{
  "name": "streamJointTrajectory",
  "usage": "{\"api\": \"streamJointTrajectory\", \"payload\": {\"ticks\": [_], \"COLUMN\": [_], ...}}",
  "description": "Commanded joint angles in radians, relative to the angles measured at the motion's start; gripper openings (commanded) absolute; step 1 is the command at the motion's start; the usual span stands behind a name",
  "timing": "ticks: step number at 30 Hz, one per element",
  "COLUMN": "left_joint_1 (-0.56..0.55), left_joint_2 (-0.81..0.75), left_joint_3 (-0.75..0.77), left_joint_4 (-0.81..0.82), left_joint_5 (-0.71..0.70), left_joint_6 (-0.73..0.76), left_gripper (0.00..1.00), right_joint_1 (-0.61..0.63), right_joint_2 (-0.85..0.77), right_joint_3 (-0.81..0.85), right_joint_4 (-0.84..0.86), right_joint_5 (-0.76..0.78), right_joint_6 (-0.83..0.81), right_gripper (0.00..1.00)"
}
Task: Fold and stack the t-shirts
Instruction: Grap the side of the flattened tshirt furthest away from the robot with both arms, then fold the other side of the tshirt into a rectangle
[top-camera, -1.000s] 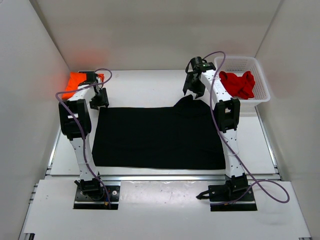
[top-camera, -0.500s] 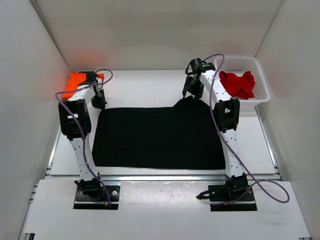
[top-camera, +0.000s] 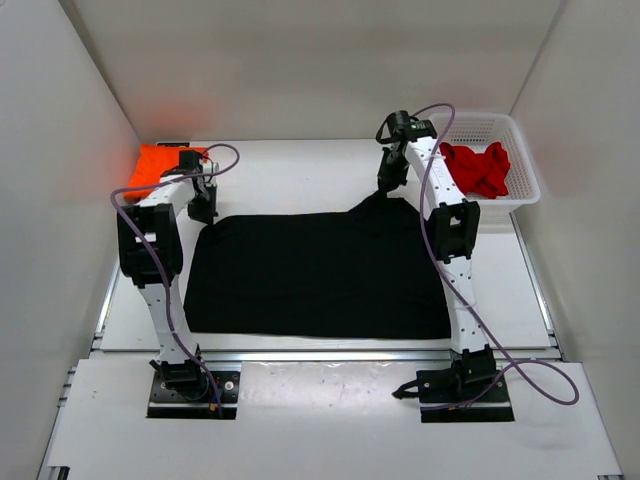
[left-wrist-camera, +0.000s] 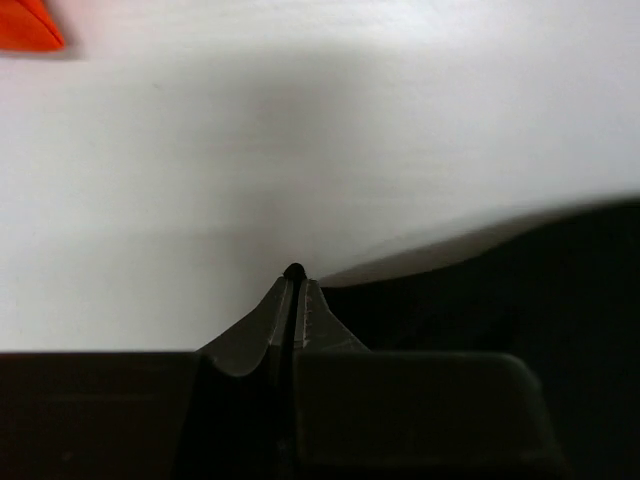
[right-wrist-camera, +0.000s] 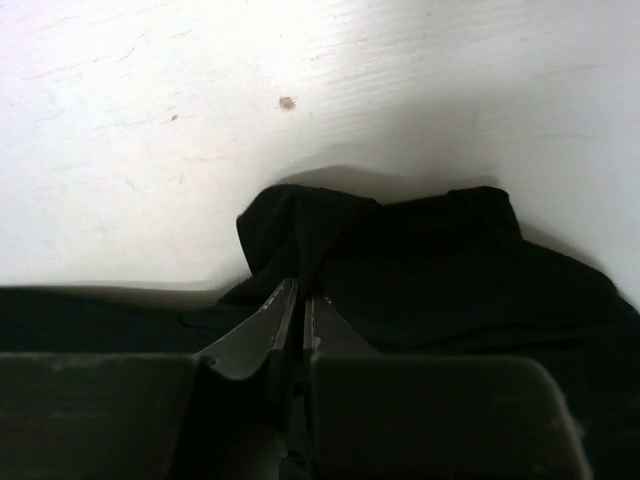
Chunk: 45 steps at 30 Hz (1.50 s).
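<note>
Black t-shirt (top-camera: 315, 275) flat on table (top-camera: 300, 170), far edge tight in closed left tool (left-wrist-camera: 296, 290) and right tool (right-wrist-camera: 298, 295).

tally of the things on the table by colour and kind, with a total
orange t-shirt: 1
black t-shirt: 1
red t-shirt: 1
white basket: 1
total: 4

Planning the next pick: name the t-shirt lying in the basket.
The red t-shirt, crumpled in the white basket; the black t-shirt and orange t-shirt lie on the table.
</note>
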Motion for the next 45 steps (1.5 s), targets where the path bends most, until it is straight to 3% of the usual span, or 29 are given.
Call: {"api": "streamJointTrajectory", "payload": {"ticks": [1,7,9,13,16,24,31,40,45], "left_joint_1": [-0.035,-0.032,-0.021,-0.041,-0.033,-0.044,-0.088,-0.092,-0.084], "left_joint_2": [-0.18,-0.339,-0.382,-0.474,-0.523,-0.573,-0.606,-0.644,-0.688], "left_joint_3": [-0.074,-0.264,-0.305,-0.411,-0.483,-0.576,-0.589,-0.608,-0.658], "left_joint_4": [0.07,0.184,0.214,0.265,0.294,0.333,0.176,0.061,0.122], "left_joint_5": [-0.006,-0.075,-0.089,-0.08,-0.052,-0.021,0.106,0.105,0.04], "left_joint_6": [0.144,0.28,0.296,0.366,0.434,0.592,0.776,0.909,0.932], "left_gripper": [0.0,0.0,0.0,0.0,0.0,0.0,0.0,0.0,0.0], "right_joint_1": [0.024,0.122,0.124,0.076,0.062,0.091,0.09,0.127,0.085], "right_joint_2": [-0.137,-0.427,-0.537,-0.876,-1.047,-1.139,-1.149,-1.076,-1.113], "right_joint_3": [-0.028,-0.387,-0.645,-1.159,-1.365,-1.502,-1.683,-1.659,-1.708], "right_joint_4": [-0.039,-0.043,0.005,0.252,0.375,0.432,0.499,0.498,0.516], "right_joint_5": [0.052,0.167,0.189,0.063,-0.014,-0.104,-0.233,-0.297,-0.301], "right_joint_6": [-0.063,-0.097,-0.081,-0.02,0.041,0.067,0.096,0.04,0.044], "right_gripper": [0.0,0.0,0.0,0.0,0.0,0.01,0.0,0.0,0.0]}}
